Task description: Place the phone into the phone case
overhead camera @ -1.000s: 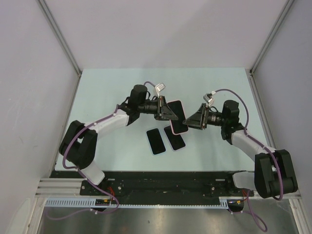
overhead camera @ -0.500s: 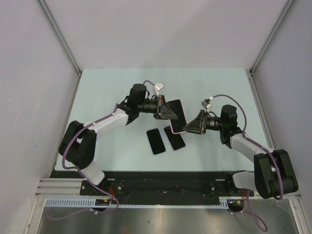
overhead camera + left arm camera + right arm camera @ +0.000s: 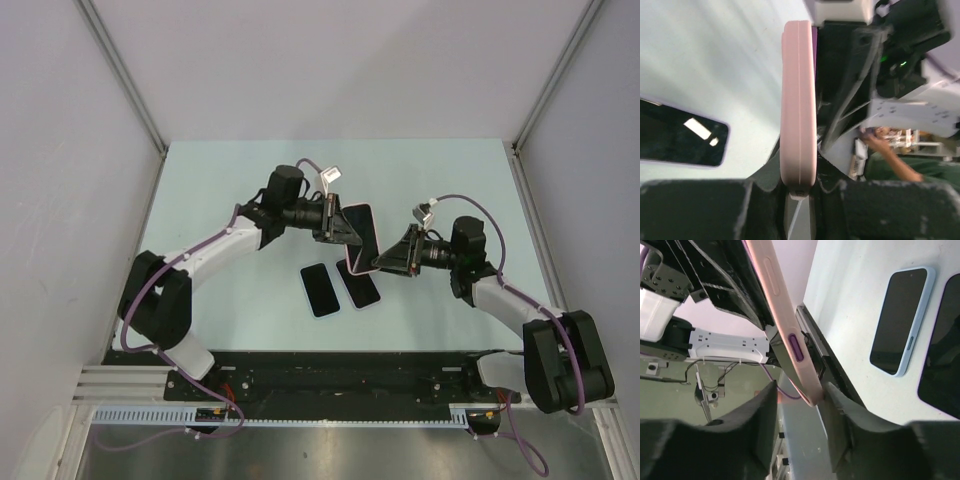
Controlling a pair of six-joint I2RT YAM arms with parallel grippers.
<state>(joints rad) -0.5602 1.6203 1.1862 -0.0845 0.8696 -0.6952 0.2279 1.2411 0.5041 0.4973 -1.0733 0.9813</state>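
My left gripper (image 3: 345, 232) is shut on the left long side of a pink phone case (image 3: 361, 238) and holds it tilted above the table. The case shows a dark face in the top view, and I cannot tell if a phone sits in it. In the left wrist view the case (image 3: 798, 100) is edge-on between the shut jaws of my left gripper (image 3: 799, 180). My right gripper (image 3: 383, 263) is open around the case's lower corner. In the right wrist view the case (image 3: 785, 325) passes between the spread jaws of my right gripper (image 3: 800, 395) and its corner touches one finger (image 3: 837, 415).
Two phones lie screen-up on the table below the held case. One has a light blue rim (image 3: 320, 289) (image 3: 900, 320) and the other a lilac rim (image 3: 358, 285) (image 3: 680, 132). Grey walls enclose the table on three sides.
My right gripper has moved left and down onto the pink case's lower corner. My left arm has shifted slightly, still holding the case.
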